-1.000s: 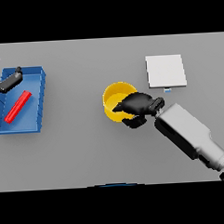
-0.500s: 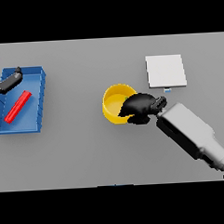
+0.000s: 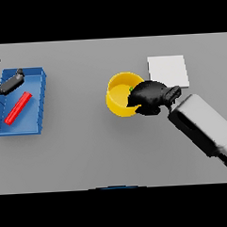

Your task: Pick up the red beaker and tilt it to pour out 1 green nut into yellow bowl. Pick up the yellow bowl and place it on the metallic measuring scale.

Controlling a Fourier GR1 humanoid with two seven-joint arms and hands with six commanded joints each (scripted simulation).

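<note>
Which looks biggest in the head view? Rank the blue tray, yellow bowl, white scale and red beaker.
1. Blue tray
2. Yellow bowl and white scale: look about alike, and the right hand hides part of the bowl, so unranked
3. Red beaker

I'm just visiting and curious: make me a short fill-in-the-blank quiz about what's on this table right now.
1. The right robot hand is curled round the rim of the ____ bowl.
2. The red stick lies inside the ____ tray.
3. The pale square scale sits to the bowl's ____.
4. The left robot hand shows at the view's ____ edge.

Missing words: yellow; blue; right; left
</note>
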